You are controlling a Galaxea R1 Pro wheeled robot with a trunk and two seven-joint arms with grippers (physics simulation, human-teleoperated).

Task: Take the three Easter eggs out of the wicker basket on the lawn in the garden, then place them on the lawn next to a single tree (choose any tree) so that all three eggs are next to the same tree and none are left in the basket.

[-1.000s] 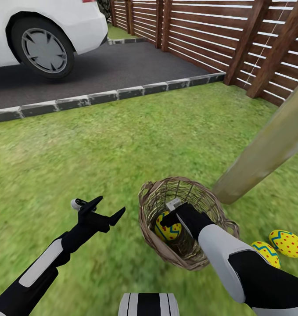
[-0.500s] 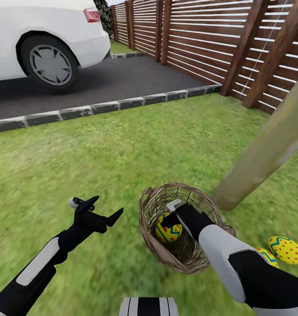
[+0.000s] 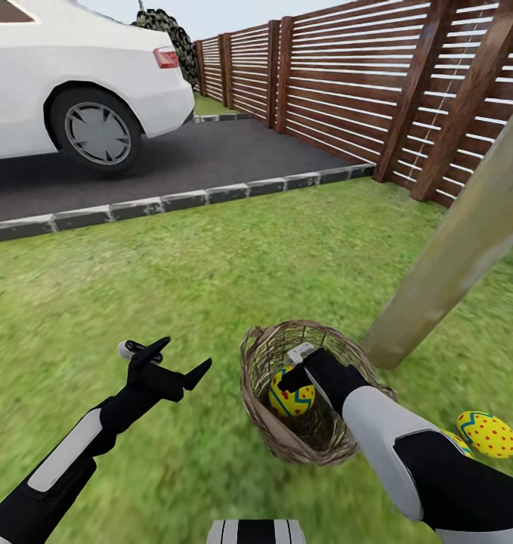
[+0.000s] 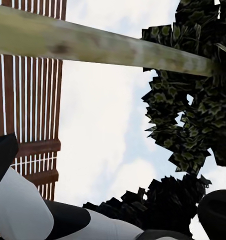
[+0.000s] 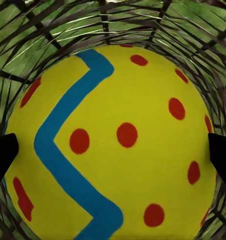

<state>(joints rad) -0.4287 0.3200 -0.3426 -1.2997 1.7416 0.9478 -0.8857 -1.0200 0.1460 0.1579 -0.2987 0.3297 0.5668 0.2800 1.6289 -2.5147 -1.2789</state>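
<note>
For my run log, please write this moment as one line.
right pincer: in wicker basket, around an Easter egg | left pincer: open, over lawn | two eggs lying near tree

A: eggs? count
B: three – one egg (image 3: pixel 291 396) in the wicker basket (image 3: pixel 265 431), one egg (image 3: pixel 487 434) on the lawn (image 3: pixel 211 272), another egg (image 3: pixel 451 437) peeking past the arm
A: baskets, trees?
B: one basket, one tree trunk (image 3: pixel 452 257)
A: rest?
B: one white car (image 3: pixel 67 75), two grippers – left gripper (image 3: pixel 182 361), right gripper (image 3: pixel 290 370)
</note>
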